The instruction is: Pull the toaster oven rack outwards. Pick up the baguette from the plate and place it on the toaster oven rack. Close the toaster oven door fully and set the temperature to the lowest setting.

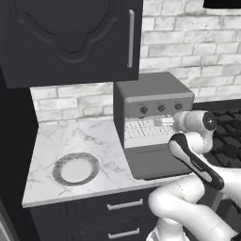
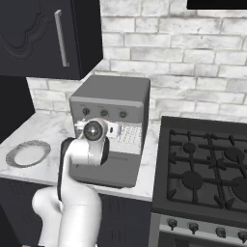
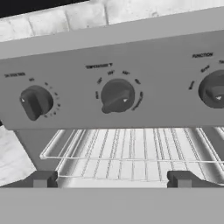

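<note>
Plate (image 1: 75, 168) sits way over on the left of the marble counter (image 1: 61, 141), and it looks bare from here, no baguette on it that I can make out. Moving right, the toaster oven (image 1: 150, 94) has its door (image 1: 153, 162) dropped flat open, and the wire rack (image 3: 131, 153) is sitting inside the mouth. Can't see any bread on it. The gripper (image 3: 111, 179) hovers right at the opening, fingers (image 3: 41, 179) spread wide with nothing between them, three knobs (image 3: 117, 96) just above. My guess is we're about at the door step: it needs to back out, get under the door's edge and swing it up shut, then go for the temperature knob.
</note>
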Robot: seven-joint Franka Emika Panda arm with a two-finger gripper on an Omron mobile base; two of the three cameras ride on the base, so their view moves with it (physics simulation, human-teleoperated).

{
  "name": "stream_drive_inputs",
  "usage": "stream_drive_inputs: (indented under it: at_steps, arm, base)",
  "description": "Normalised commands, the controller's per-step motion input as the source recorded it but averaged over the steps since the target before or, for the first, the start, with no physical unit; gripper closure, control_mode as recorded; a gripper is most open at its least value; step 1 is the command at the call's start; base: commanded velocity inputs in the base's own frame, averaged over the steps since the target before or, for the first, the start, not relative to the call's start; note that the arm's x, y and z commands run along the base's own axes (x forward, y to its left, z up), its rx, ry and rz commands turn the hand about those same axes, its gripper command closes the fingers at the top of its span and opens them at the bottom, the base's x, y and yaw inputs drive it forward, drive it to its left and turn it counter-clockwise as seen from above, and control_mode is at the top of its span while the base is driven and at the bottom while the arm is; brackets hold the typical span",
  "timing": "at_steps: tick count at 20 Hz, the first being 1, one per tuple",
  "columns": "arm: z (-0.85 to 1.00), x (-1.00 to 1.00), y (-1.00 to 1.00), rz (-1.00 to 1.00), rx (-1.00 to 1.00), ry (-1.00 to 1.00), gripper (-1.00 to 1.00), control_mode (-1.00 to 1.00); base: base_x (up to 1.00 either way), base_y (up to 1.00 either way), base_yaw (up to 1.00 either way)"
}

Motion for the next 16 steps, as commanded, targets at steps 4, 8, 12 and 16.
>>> stream_drive_inputs:
  at_steps: [4,8,12,16]
  arm:
    - [0.27,-0.4,-0.13,0.0,0.01,0.3,-1.0,-1.0]
    - [-0.01,-0.22,0.0,0.0,0.08,0.15,-1.0,-1.0]
    - [-0.2,-0.1,0.02,0.01,0.04,0.19,-1.0,-1.0]
    - [-0.16,-0.3,0.0,0.0,0.09,0.22,-1.0,-1.0]
  base:
    - [0.0,0.0,0.0]
    - [0.0,0.0,0.0]
    - [0.0,0.0,0.0]
    - [0.0,0.0,0.0]
